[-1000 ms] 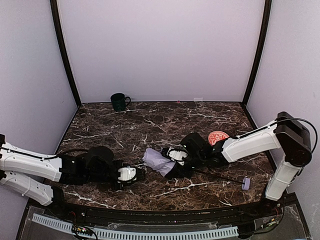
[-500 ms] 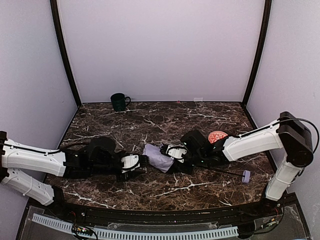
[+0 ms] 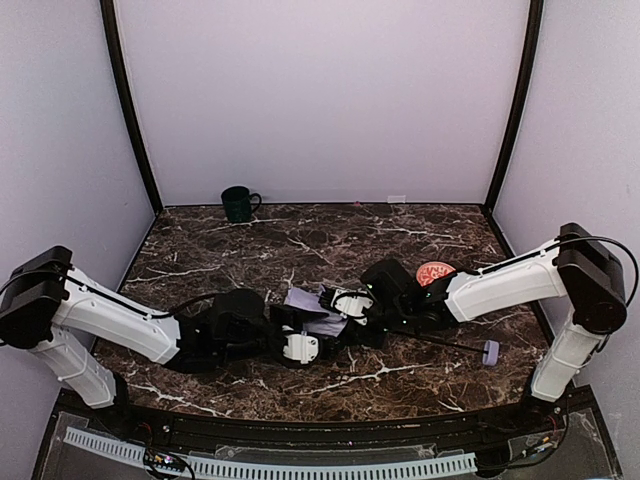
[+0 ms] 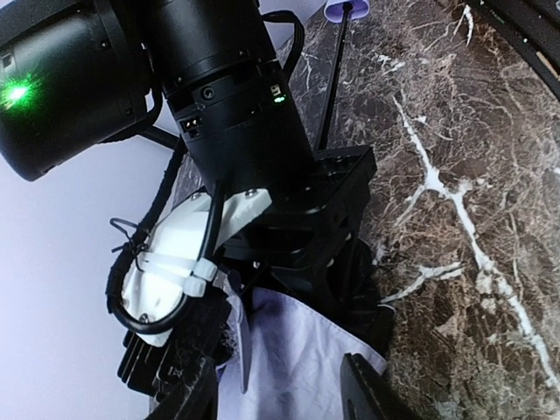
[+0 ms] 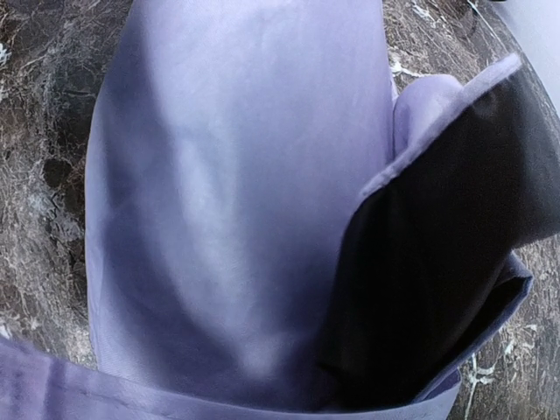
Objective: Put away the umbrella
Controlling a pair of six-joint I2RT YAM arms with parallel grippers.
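Currently the umbrella (image 3: 308, 308) lies near the middle of the dark marble table (image 3: 250, 250), collapsed into a bunch of pale lavender fabric with black lining showing in the folds. Its thin black shaft (image 3: 440, 346) lies flat on the table, pointing toward my right side, and ends at the small lavender handle (image 3: 490, 352) near the right front corner. My right end effector (image 3: 338, 303) is low over the table at the shaft end of the bunch, clamped on the fabric. The right wrist view is filled with lavender cloth and a flap of black lining pressed up close, so my own fingers are hidden there. My left end effector (image 3: 288, 322) sits at the opposite side of the bunch, somewhat higher, facing the right one across it. In the left wrist view its two fingertips (image 4: 366, 395) stand apart with a fold of lavender fabric between them; I cannot tell whether either pad touches the cloth. That view also shows the right end effector's black body directly ahead, bearing on the fabric, with shaft and handle beyond it. A red-patterned bowl (image 3: 435, 272) sits just behind my right forearm, apart from the umbrella. A dark green mug (image 3: 238, 204) stands upright at the back left of the table by the wall, well apart from the rest.
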